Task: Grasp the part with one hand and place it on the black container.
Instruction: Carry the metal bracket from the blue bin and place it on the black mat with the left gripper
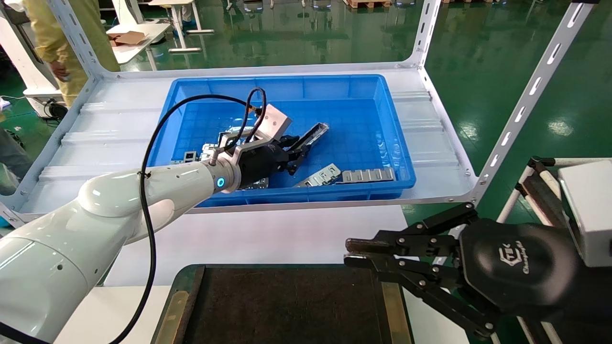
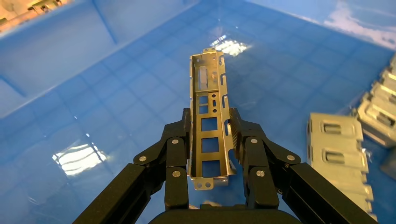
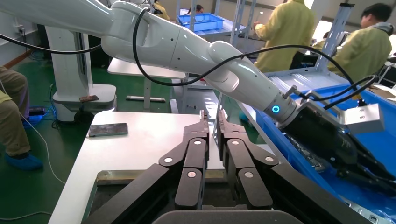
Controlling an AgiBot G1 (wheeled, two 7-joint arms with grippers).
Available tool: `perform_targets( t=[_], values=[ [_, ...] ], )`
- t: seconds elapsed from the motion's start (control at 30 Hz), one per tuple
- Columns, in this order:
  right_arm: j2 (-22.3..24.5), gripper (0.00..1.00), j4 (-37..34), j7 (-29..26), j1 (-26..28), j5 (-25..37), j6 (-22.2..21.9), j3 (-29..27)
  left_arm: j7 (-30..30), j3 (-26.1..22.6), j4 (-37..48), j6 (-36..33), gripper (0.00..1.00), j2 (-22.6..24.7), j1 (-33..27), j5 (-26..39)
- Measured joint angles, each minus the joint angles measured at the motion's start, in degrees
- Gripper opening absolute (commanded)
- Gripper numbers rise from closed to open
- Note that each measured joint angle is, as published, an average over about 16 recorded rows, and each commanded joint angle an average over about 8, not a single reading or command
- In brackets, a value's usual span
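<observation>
Silvery metal, the part (image 2: 209, 116) is clamped between the fingers of the left gripper (image 1: 299, 152), held above the floor of the blue bin (image 1: 377, 138) on an outstretched arm. The right gripper (image 1: 356, 253) hangs with fingers nearly together, holding nothing, over the black container (image 1: 287, 306).

Glossy green floor (image 1: 502, 71) (white tables (image 1: 143, 38), seemingly)

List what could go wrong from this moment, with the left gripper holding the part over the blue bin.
1. The left gripper clamps the part near one end, so the long free end could swing or slip.
2. The bin wall lies between it and the black container; a low carry could clip it.
3. The right gripper hangs over that container's edge, crowding the drop.
</observation>
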State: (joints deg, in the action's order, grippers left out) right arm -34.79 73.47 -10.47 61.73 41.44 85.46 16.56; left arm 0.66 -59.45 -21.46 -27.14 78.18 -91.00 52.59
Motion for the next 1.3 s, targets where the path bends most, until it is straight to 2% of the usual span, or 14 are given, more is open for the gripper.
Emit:
perform_targets(
  t=[0.37,0.87,1.1,1.3],
  values=[
    [0.0,0.00,0.0,0.0,0.0,0.0,0.0,0.0,5.1,1.1,0.4,-5.9,0.00,-0.9,-2.5,-5.8],
    [0.0,0.00,0.0,0.0,0.0,-0.1,0.0,0.1,12.4,4.9,0.4,-28.6,0.00,-8.0,-1.4,-13.1],
    [0.0,0.00,0.0,0.1,0.0,-0.1,-0.1,0.1,11.9,5.7,-5.7,-35.2,0.00,-13.0,2.0,-15.2],
    [0.1,0.00,0.0,0.1,0.0,-0.1,-0.1,0.1,9.5,6.0,-16.5,-35.7,0.00,-18.4,7.2,-16.9]
  ],
)
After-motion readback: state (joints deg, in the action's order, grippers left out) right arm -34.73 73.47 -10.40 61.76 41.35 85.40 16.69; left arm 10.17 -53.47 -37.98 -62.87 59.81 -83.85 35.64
